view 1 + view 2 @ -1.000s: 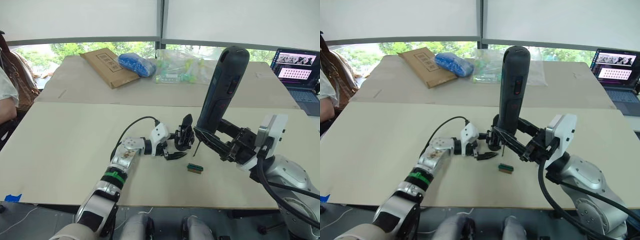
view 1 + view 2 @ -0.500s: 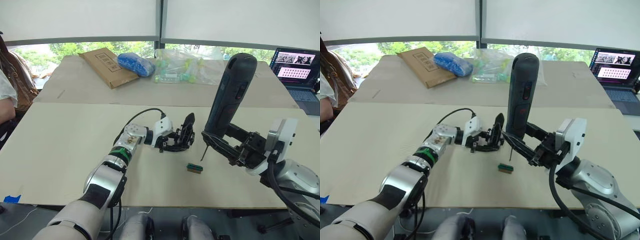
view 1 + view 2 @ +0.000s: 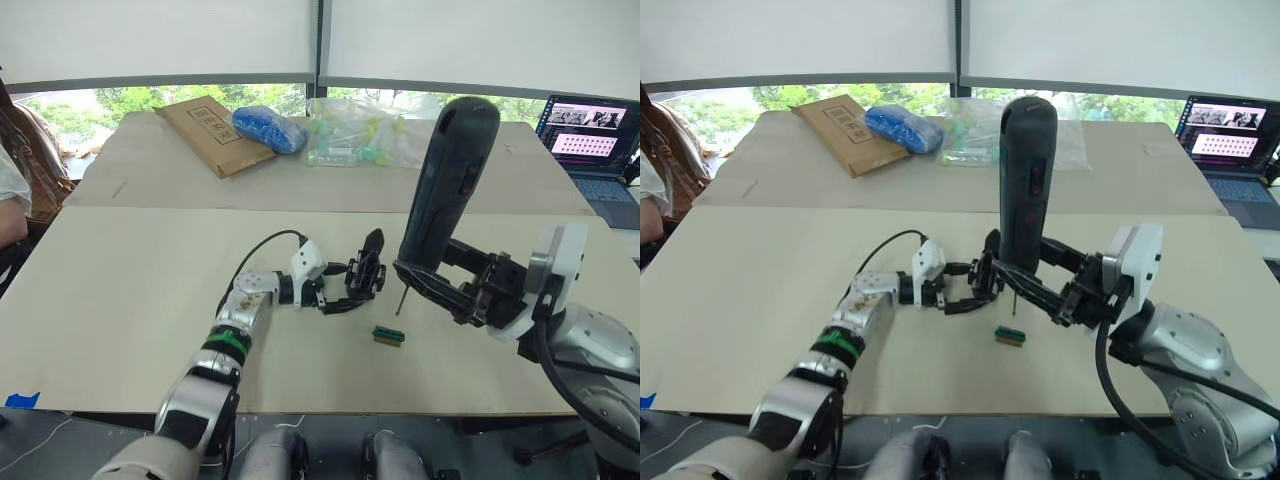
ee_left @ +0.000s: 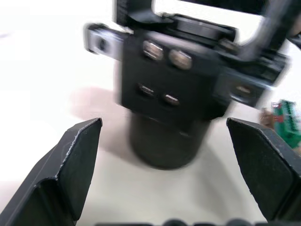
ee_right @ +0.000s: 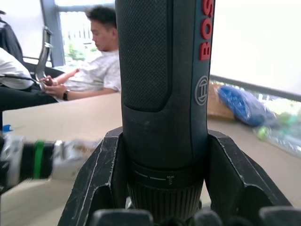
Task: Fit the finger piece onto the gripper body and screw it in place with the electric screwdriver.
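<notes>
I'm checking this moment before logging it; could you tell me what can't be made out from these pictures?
- Whether the finger piece is already fitted on the gripper body: too small in the eye views, blurred in the left wrist view.
- Any screw: too small.
- The electric screwdriver bit: cut off by the bottom edge of the right wrist view, behind the right gripper.

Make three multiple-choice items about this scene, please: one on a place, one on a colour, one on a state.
1. Where does the small block lie?
A. on the table, below the screwdriver bit
B. on the laptop
C. on the cardboard envelope

2. What colour is that block?
A. red
B. green
C. white

3. How is the right gripper?
A. open, empty
B. shut on the electric screwdriver
C. shut on the blue bag

Answers:
1 A, it sits on the table near the bit tip.
2 B, its top is green.
3 B, both fingers clamp the barrel.
</notes>
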Controlling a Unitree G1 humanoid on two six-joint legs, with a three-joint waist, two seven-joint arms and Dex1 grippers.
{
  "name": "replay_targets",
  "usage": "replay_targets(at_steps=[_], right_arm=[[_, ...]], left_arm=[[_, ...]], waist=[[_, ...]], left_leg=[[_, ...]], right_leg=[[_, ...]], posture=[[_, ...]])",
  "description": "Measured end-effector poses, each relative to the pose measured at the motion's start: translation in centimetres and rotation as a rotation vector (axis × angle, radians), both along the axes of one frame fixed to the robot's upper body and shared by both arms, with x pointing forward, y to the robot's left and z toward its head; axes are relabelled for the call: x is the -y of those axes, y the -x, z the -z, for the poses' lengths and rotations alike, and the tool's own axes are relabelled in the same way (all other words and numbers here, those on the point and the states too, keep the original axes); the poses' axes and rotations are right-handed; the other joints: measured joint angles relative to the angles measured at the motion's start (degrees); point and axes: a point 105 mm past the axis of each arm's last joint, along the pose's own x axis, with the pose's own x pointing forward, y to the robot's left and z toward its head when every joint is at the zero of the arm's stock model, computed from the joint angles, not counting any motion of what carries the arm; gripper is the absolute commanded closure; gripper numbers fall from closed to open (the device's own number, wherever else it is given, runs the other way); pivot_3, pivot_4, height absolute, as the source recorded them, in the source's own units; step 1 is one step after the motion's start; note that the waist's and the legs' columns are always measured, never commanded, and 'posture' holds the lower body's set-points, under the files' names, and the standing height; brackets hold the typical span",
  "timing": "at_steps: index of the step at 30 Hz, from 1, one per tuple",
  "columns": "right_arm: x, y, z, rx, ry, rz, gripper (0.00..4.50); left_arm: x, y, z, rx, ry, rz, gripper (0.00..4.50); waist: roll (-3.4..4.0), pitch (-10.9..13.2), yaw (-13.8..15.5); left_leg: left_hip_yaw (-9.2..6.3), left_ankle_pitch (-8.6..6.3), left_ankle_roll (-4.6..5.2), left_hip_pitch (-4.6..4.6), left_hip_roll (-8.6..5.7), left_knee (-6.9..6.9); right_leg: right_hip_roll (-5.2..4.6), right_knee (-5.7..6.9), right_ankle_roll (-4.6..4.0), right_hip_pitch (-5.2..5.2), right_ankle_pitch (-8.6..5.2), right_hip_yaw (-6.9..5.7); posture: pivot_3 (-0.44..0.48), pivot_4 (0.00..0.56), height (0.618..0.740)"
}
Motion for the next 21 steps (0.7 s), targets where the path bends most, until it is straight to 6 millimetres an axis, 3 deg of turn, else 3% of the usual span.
replay_targets(at_steps=[3,7,10,13,21], right_arm=[[-0.3,-0.1,0.0,-0.001,0.013,-0.038,2.61],[-0.8,-0.7,-1.4,0.034,0.043,-0.086,2.61],[-1.4,-1.0,-2.5,0.034,0.032,-0.134,2.61],[-2.1,-1.5,-4.0,0.037,0.026,-0.162,2.61],[-5.4,-3.5,-6.3,-0.049,0.022,-0.231,2.61]], left_arm=[[0.2,0.1,-0.1,-0.003,-0.010,-0.039,0.00],[0.9,0.4,0.0,-0.011,-0.021,-0.054,0.00],[1.2,0.4,0.0,-0.009,-0.027,-0.053,0.74],[1.5,0.4,-0.1,-0.002,-0.031,-0.046,2.13],[1.7,0.2,-0.2,0.037,-0.058,0.020,2.20]], waist=[[0.00,0.00,0.02],[0.00,0.00,-0.02],[0.00,0.00,-0.18],[0.00,0.00,-0.15],[0.02,-0.01,-0.03]], left_leg=[[0.02,0.00,0.00,0.00,-0.01,0.00],[0.00,0.00,0.00,0.00,0.00,0.01],[0.02,0.00,-0.01,0.00,0.00,-0.02],[0.01,0.01,-0.01,0.00,0.01,-0.02],[0.05,0.01,-0.02,-0.03,-0.01,-0.04]], right_leg=[[0.00,-0.01,0.00,0.01,0.00,0.01],[0.00,0.02,0.00,0.01,0.00,-0.03],[0.00,0.01,-0.01,-0.01,0.00,-0.01],[0.00,0.00,-0.01,0.00,0.01,-0.05],[-0.05,0.06,-0.01,-0.01,0.02,-0.09]], posture=[[0.000,0.150,0.732],[0.000,0.150,0.732],[0.000,0.150,0.732],[0.000,0.150,0.732],[0.000,0.150,0.732]])
